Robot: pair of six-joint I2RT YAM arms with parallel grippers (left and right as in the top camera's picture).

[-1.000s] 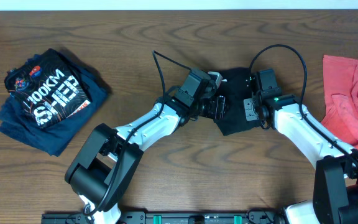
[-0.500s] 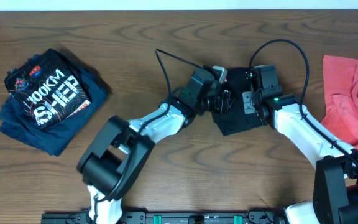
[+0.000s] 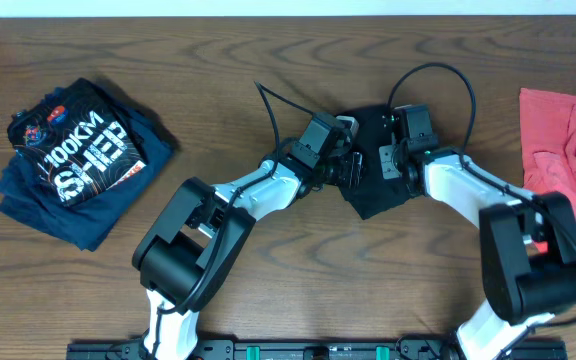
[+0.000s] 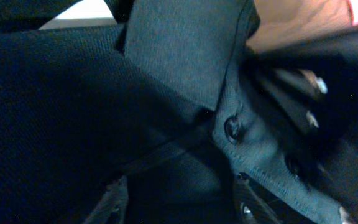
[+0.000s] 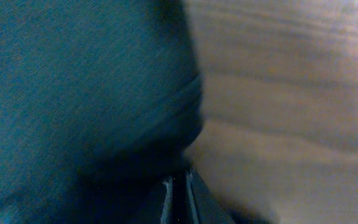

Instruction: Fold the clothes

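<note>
The black garment (image 3: 373, 198) lies bunched in a small heap at the table's middle, with both grippers on it. My left gripper (image 3: 354, 167) presses in from its left. In the left wrist view its fingers (image 4: 182, 190) stand apart with black fabric (image 4: 73, 112) and a buttoned placket between and ahead of them. My right gripper (image 3: 392, 160) sits on the heap's top right. In the right wrist view its fingers (image 5: 178, 182) are nearly together at the edge of the dark cloth (image 5: 73, 81). Most of the garment is hidden under the grippers.
The navy "100KM" tee (image 3: 78, 150) lies folded at the far left. The red garment (image 3: 568, 150) lies crumpled at the right edge. Bare wooden table (image 5: 291, 93) shows right of the black cloth. Cables arch over both wrists.
The right arm has swung left and its gripper has moved closer to the left one. The left gripper lowered at the cloth. The black heap is more compact.
</note>
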